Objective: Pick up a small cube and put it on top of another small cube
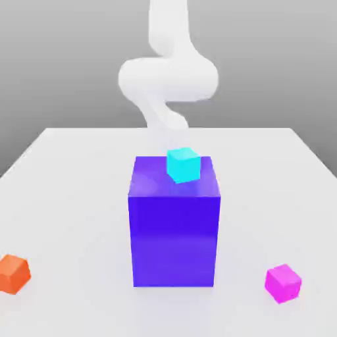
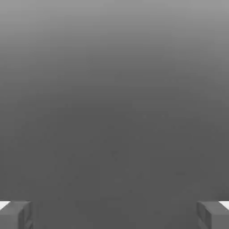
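Note:
A small cyan cube (image 1: 183, 164) rests on top of a large blue block (image 1: 174, 224) in the middle of the white table. A small orange cube (image 1: 13, 273) lies on the table at the exterior view's left, near the front edge. A small magenta cube (image 1: 283, 283) lies at the exterior view's right, also near the front. In the hand view my gripper (image 2: 114, 215) is open, its grey fingertips (image 2: 16, 215) far apart with nothing between them and only plain grey beyond. The white arm (image 1: 168, 76) rises behind the blue block.
The white table (image 1: 79, 184) stretches wide on both sides of the blue block. That block stands much taller than the small cubes and sits between the arm and the table's front.

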Controlling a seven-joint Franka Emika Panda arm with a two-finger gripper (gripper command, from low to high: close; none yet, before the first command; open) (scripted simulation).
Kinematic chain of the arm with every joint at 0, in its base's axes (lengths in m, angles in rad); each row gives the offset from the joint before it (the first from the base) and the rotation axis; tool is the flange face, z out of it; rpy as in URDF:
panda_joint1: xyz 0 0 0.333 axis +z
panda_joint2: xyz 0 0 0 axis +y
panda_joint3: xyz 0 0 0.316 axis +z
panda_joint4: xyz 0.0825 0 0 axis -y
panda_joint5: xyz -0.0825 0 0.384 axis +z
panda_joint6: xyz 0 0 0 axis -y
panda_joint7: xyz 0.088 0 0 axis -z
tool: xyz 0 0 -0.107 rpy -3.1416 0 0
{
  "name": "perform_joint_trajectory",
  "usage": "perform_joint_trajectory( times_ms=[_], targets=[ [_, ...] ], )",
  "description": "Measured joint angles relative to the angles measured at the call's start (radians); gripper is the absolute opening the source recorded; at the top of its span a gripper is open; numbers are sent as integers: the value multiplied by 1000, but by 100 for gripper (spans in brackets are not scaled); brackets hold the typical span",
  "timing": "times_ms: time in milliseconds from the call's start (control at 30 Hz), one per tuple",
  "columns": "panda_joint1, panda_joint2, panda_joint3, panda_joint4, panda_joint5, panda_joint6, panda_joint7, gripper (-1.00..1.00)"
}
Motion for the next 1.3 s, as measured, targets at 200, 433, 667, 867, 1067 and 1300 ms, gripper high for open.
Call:
perform_joint_trajectory(
  times_ms=[200,433,667,867,1067,1300],
  targets=[
    [20,222,88,-56,-23,101,46,0],
    [53,476,183,-119,-69,215,112,0],
    [129,732,246,-181,-132,327,190,0],
    [199,949,246,-219,-185,436,253,0],
    [288,1116,142,-186,-281,560,328,-100],
    [274,1090,160,-192,-267,541,317,-100]
  ],
)
